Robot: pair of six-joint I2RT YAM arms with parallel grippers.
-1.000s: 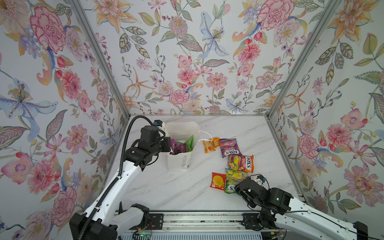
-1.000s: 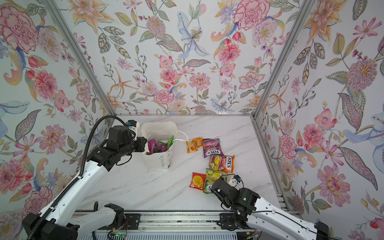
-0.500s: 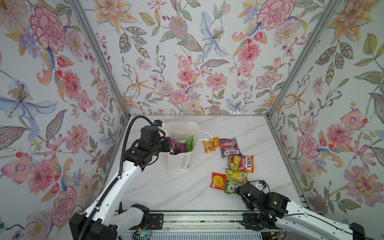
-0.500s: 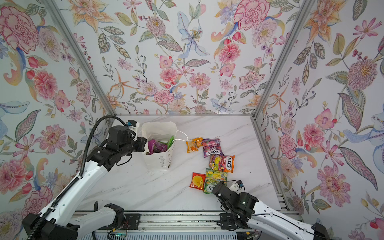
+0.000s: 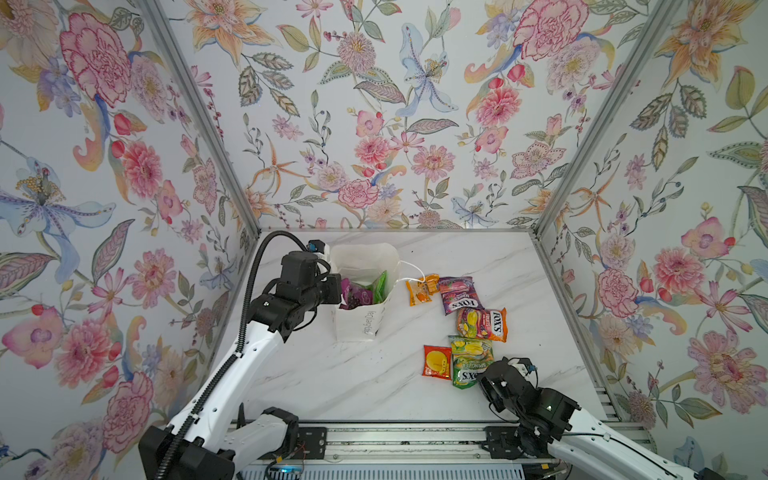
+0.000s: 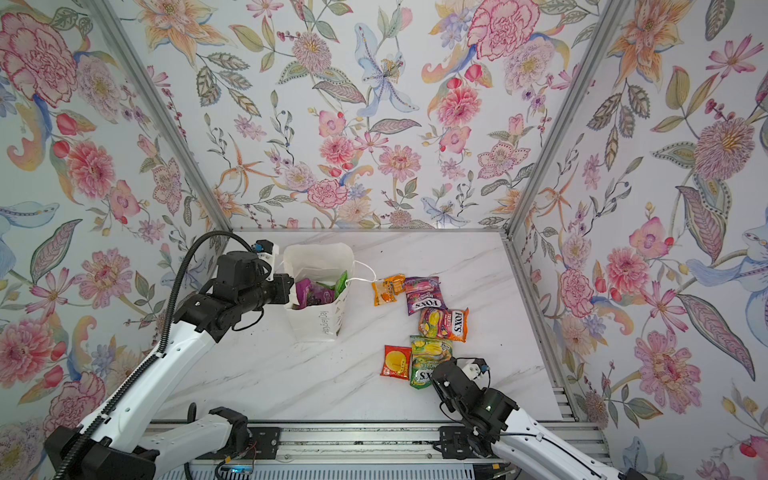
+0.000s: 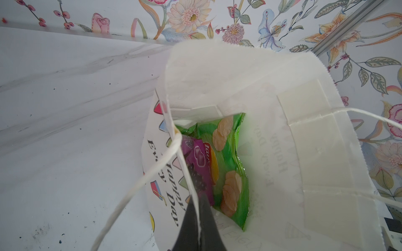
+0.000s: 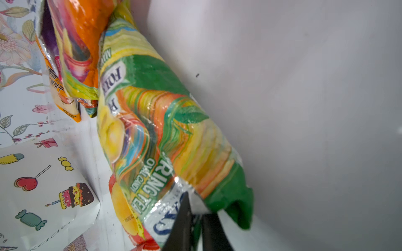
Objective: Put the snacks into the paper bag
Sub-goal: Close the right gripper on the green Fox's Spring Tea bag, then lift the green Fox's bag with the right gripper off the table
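The white paper bag (image 5: 360,323) (image 6: 320,326) stands upright at the back left, mouth open. My left gripper (image 7: 198,209) (image 5: 337,291) is shut on its near rim, by a cord handle. Inside lie a green chip bag (image 7: 230,173) and a purple grape pack (image 7: 196,167). My right gripper (image 8: 195,217) (image 5: 485,380) is shut on the near end of the green Fox's candy bag (image 5: 470,359) (image 6: 430,357) (image 8: 163,121), which lies on the table at the front right.
More snacks lie right of the bag: a red pack (image 5: 437,361) beside the green one, an orange Fox's bag (image 5: 482,324), a purple Fox's bag (image 5: 459,296) and a small orange pack (image 5: 419,291). Floral walls enclose three sides.
My right gripper has shut on the end of the green Fox's candy bag after easing toward it. The left arm and the paper bag have not moved.
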